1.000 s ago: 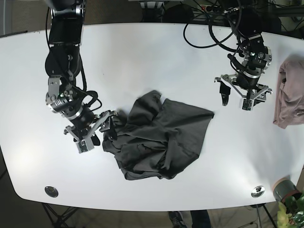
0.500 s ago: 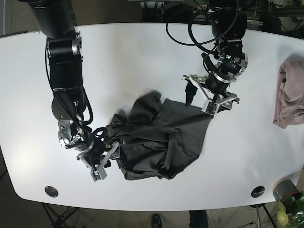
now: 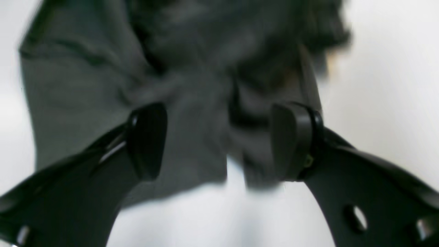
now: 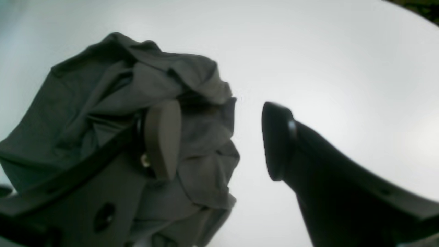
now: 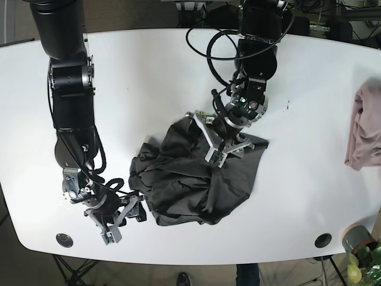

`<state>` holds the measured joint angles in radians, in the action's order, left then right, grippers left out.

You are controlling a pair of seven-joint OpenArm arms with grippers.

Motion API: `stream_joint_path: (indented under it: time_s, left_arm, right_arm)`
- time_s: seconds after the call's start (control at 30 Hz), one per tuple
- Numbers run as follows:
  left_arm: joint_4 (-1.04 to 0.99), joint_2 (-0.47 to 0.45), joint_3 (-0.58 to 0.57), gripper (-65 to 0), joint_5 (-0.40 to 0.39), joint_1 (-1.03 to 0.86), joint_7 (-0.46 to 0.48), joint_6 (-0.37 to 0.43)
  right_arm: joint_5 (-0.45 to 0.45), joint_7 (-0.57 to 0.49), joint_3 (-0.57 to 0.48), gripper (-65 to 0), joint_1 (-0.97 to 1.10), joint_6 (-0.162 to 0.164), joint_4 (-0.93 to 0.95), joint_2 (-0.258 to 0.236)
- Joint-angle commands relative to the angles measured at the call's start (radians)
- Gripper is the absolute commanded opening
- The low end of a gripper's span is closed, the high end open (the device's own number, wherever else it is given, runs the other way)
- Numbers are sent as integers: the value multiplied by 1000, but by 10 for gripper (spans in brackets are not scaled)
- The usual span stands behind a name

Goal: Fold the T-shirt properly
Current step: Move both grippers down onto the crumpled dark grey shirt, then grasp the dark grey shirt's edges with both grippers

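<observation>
Since a second ago my left arm has closed in on the crumpled T-shirt [image 5: 196, 176] mid-table, left gripper [image 5: 225, 138] unclenched over its 1 o'clock edge, right gripper [image 5: 124, 219] spread at 8 o'clock, ready to grasp.

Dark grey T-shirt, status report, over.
Left hand open over dark grey cotton T-shirt. Right hand open at its edge. Shirt crumpled, unfolded. Pink cloth well clear.

A dark T-shirt [image 5: 196, 179] is lying crumpled on the white surface [image 5: 149, 77]. The left hand [image 5: 224, 138] is hanging over its upper edge, and the right hand [image 5: 117, 215] is sitting open beside its lower left corner.
</observation>
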<state>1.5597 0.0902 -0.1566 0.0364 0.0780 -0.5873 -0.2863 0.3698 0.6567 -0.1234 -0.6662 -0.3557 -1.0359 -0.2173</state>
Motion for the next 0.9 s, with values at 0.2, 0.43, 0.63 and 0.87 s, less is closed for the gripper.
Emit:
stream_joint_path:
  time_s: [0.2, 0.43, 0.63, 0.87]
  left_arm:
    - [-259, 35, -131, -217, -10, 139, 181, 146]
    - [-446, 55, -186, -222, -10, 190, 235, 169]
    - [-489, 47, -189, -335, -10, 181, 237, 155]
    - [-423, -7, -189, -644, -14, 104, 169, 74]
  right_arm:
    - [76, 13, 38, -292, 15, 5, -160, -67]
    - [133, 54, 170, -293, 41, 5, -163, -72]
    - [131, 67, 184, -293, 49, 5, -165, -75]
    - [131, 73, 181, -293, 50, 5, -165, -72]
